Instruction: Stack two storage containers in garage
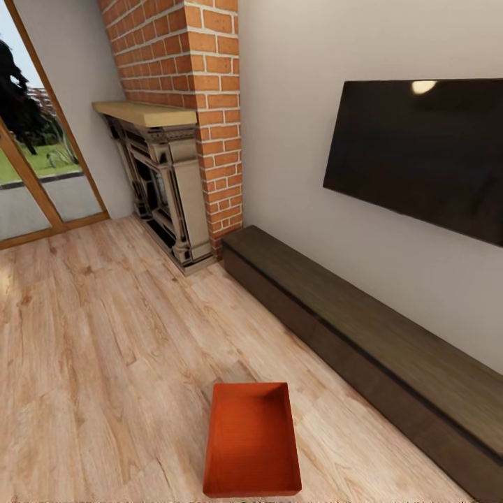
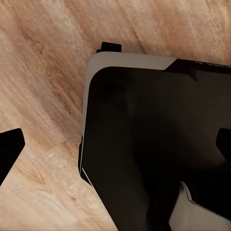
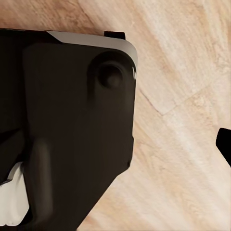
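- So one orange bin (image 1: 252,439) sits empty on the wood floor (image 1: 105,335), just ahead, near the low dark bench (image 1: 363,335).
- Roll closer, square to it.
- Reach both arms to opposite walls.
- Both grippers are open.

The orange-red open-top rectangular storage container (image 1: 252,440) sits on the light wood plank floor (image 1: 98,335), in front of the brick chimney (image 1: 188,77); the long dark wooden bench (image 1: 370,335) lies right of the container, below the wall-mounted black TV (image 1: 419,154).
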### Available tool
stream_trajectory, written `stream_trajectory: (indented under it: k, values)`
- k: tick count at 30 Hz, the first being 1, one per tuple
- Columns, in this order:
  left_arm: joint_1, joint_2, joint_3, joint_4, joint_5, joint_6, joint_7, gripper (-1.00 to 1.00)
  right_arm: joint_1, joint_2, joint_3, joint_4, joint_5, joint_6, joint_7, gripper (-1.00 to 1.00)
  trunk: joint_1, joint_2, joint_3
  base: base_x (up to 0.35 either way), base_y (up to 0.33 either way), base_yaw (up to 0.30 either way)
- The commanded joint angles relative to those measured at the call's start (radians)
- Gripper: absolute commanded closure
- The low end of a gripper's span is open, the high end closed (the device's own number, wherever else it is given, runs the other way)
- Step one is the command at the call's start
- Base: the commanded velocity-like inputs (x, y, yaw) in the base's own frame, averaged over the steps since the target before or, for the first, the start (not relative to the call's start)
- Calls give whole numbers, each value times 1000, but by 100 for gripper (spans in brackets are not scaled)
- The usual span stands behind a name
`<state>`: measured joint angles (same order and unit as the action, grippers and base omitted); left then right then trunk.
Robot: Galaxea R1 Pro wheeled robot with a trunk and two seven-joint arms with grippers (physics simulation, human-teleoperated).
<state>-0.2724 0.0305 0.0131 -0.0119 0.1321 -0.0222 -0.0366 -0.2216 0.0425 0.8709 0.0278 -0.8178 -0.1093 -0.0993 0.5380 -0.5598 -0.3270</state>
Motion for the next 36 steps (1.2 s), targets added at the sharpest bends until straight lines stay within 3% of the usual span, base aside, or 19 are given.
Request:
stream_trajectory:
  k: [1, 36]
  values:
    - [-1, 0, 1, 1, 9, -2, -4, -100, -1, 0, 8, 3, -8, -4, 0, -100, 0, -1, -3, 0, 0, 0]
    - [-1, 0, 1, 1, 9, -2, -4, -100, -1, -1, 5, 3, -15, -1, 4, -100, 0, -1, -53, 0, 0, 1]
